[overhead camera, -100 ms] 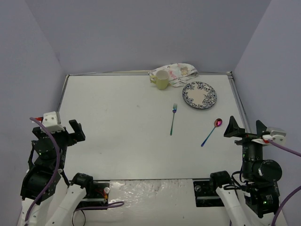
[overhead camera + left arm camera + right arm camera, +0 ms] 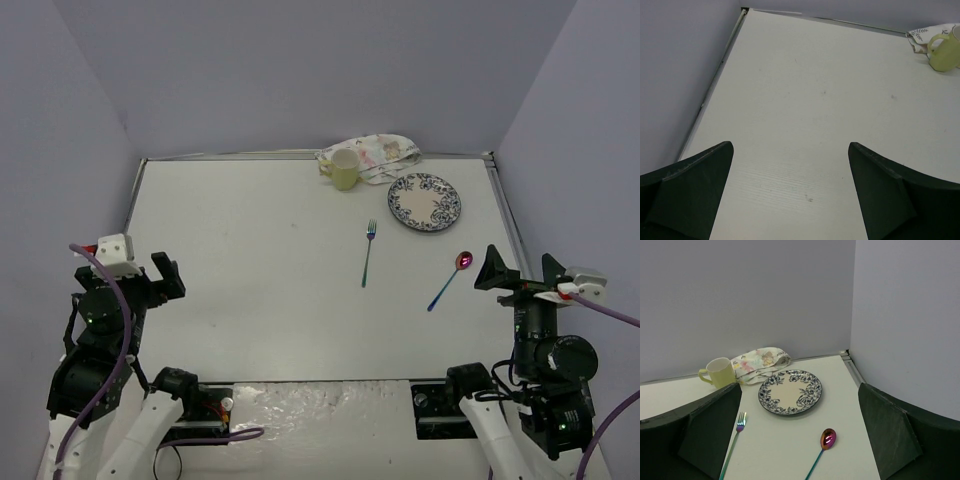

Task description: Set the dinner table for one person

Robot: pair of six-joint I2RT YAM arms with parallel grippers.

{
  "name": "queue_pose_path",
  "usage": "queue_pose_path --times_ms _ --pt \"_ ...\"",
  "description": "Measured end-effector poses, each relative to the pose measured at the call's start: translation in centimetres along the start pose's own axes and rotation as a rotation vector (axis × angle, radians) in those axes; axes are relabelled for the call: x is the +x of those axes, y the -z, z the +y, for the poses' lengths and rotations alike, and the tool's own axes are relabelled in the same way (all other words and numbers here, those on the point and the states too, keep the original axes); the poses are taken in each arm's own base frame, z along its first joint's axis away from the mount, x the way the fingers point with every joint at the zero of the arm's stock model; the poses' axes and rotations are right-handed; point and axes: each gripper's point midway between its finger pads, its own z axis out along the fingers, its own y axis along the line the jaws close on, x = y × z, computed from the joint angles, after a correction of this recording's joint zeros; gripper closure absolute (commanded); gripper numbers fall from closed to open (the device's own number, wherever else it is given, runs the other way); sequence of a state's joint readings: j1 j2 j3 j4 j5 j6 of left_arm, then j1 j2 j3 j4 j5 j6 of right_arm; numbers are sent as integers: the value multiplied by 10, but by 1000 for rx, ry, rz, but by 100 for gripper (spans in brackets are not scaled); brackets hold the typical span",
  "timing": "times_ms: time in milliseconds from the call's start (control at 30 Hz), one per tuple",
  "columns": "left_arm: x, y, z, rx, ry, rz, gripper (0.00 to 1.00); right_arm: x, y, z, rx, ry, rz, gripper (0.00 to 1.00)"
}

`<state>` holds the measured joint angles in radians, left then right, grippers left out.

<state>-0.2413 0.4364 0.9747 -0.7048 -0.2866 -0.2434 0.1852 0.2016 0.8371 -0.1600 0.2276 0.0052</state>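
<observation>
On dinner table [image 2: 250, 300], one plate [image 2: 424, 201], fork [image 2: 368, 253], spoon [image 2: 450, 277], mug [image 2: 343, 170]

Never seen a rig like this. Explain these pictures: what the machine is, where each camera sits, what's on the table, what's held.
This is a robot: two arms bolted at the near edge of a white table. Each ends in a two-finger gripper. The wide picture looks down from above and behind them, with the left gripper at lower left and the right gripper at lower right. The other two come from cameras on the wrists; the dark wedges at their lower corners are that gripper's own fingers. On the table lie a yellow mug next to a crumpled floral cloth, a blue-patterned plate, a fork and a spoon. Both grippers are open and hold nothing.
</observation>
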Motion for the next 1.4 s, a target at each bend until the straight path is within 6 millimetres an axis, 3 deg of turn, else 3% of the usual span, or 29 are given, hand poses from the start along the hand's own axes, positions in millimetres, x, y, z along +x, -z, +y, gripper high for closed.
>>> queue_pose_path --times_ms 200,433,633,767,867,967,1033,1267,1400 --pt "14 -19 -20 54 5 98 3 22 -22 9 18 -76 93 0" --pt "26 -44 -44 110 38 187 3 98 -75 28 94 -147 370 0" --pt "35 -69 -58 119 38 251 3 155 -146 44 203 -134 577 0" --pt "41 -82 -62 112 26 284 3 186 -209 61 215 -118 632 0" --pt "41 -84 -63 112 25 281 3 227 -240 69 207 -103 712 0" --pt "41 -85 -62 115 30 263 3 257 -289 83 148 -111 724 0" --pt "43 -87 -61 112 31 261 3 285 -311 90 108 -103 748 0" --pt "67 -90 -53 78 6 323 3 360 -364 117 -43 -71 765 0" --pt "69 -91 -53 75 4 329 3 402 -370 131 -124 -55 784 0"
